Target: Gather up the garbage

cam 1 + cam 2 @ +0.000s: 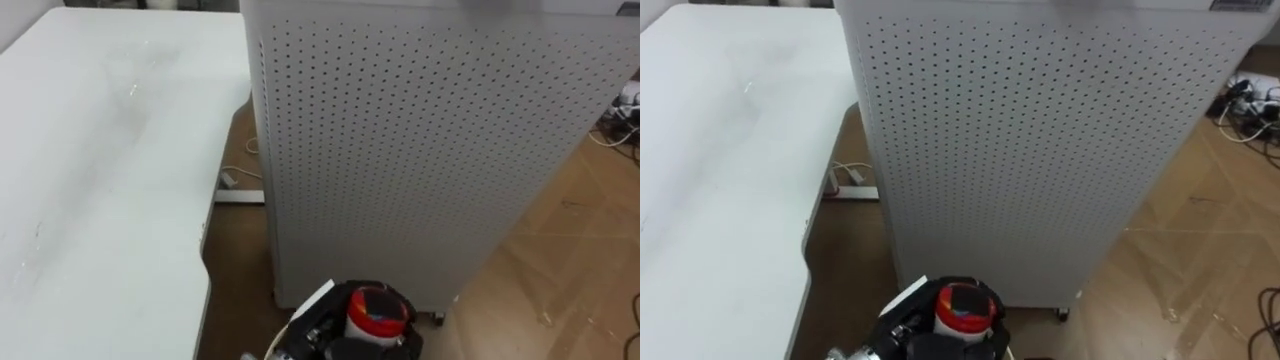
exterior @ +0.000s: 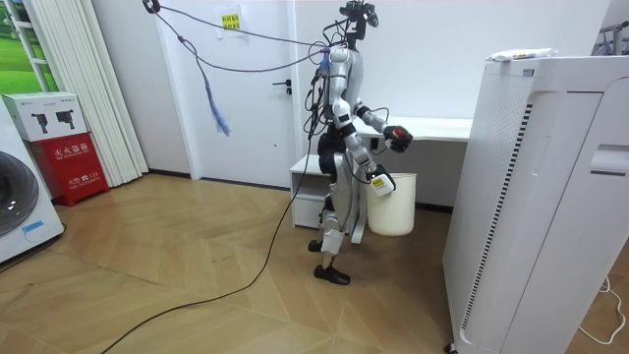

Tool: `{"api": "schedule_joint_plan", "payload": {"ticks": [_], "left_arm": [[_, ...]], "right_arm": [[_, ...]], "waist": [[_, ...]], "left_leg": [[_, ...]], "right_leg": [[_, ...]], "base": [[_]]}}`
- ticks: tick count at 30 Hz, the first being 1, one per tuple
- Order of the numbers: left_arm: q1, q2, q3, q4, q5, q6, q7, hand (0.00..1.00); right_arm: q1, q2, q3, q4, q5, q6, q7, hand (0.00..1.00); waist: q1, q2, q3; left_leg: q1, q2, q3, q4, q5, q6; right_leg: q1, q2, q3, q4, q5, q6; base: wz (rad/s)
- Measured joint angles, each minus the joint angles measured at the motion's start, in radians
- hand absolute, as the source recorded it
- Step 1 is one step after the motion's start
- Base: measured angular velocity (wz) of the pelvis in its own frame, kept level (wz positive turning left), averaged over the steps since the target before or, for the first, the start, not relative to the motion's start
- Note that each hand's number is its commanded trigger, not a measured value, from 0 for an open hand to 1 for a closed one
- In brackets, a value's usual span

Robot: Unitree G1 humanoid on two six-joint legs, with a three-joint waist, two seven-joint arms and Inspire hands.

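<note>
My left hand shows at the bottom edge of the eye views, shut on a small red and white can held upright. In the room view this hand is raised at chest height with the can, in front of the white table. My right hand hangs lower, holding a white waste bin by its rim off the floor. I stand facing the tall white perforated cabinet.
The white table stretches along my left. The perforated cabinet stands close ahead, with wooden floor to its right and cables at the far right. A power strip lies under the table.
</note>
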Motion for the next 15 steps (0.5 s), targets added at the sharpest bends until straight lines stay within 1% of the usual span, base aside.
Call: {"api": "schedule_joint_plan", "payload": {"ticks": [1,2,3,4,6,9,12,15], "left_arm": [[0.001,0.001,-0.004,0.014,0.000,0.000,-0.008,1.00],[0.001,0.003,-0.011,0.052,0.000,0.001,-0.025,0.64],[0.001,0.006,-0.016,0.086,0.000,0.003,-0.037,0.02],[0.002,0.006,-0.016,0.099,0.000,0.004,-0.042,0.00],[0.002,0.006,-0.015,0.132,0.001,0.009,-0.055,0.00],[0.003,0.007,-0.019,0.149,0.022,0.010,-0.067,0.00],[0.003,0.015,-0.048,0.161,0.022,0.010,-0.069,0.00],[0.003,0.021,-0.058,0.163,0.023,0.010,-0.070,0.00]], "right_arm": [[-0.003,-0.001,0.000,0.003,0.000,-0.001,0.001,1.00],[-0.007,-0.001,0.000,0.014,0.001,-0.001,0.003,1.00],[-0.008,-0.001,0.000,0.022,0.002,-0.001,0.002,1.00],[-0.008,-0.002,0.000,0.023,0.002,-0.001,0.002,1.00],[-0.009,-0.002,-0.007,0.023,0.002,-0.001,-0.003,1.00],[-0.014,-0.006,-0.008,0.023,0.002,-0.001,-0.004,1.00],[-0.014,-0.006,-0.007,0.031,0.002,-0.001,-0.004,1.00],[-0.014,-0.006,-0.007,0.033,0.002,-0.001,-0.004,1.00]], "waist": [[0.000,0.004,0.0003],[0.000,0.010,-0.0010],[0.000,0.015,-0.0003],[0.000,0.016,-0.0007],[0.000,0.019,-0.0009],[0.000,0.020,-0.0012],[-0.001,0.020,-0.0010],[-0.003,0.020,-0.0009]], "left_leg": [[-0.003,0.000,0.000,0.001,0.000,0.000],[-0.006,0.002,0.000,0.002,0.000,0.000],[-0.013,0.003,0.001,0.005,0.000,0.000],[-0.018,0.004,0.001,0.006,0.000,0.000],[-0.042,0.005,0.002,0.006,0.000,0.000],[-0.062,0.005,0.000,0.006,0.000,0.000],[-0.065,0.005,-0.001,0.006,0.000,0.000],[-0.066,0.004,-0.002,0.006,0.000,0.000]], "right_leg": [[-0.002,0.000,0.000,0.000,0.000,0.000],[-0.004,0.002,-0.001,-0.001,0.000,0.000],[-0.009,0.003,-0.003,-0.001,0.000,-0.001],[-0.014,0.003,-0.003,0.000,0.000,-0.001],[-0.041,0.004,-0.004,0.003,0.002,-0.003],[-0.067,0.002,-0.004,0.016,0.002,-0.004],[-0.069,0.001,-0.011,0.015,0.002,-0.004],[-0.069,-0.001,-0.016,0.015,0.002,-0.004]], "base": [[0.00],[0.00],[0.00],[0.00],[0.00],[-0.04],[0.01],[0.00]]}}
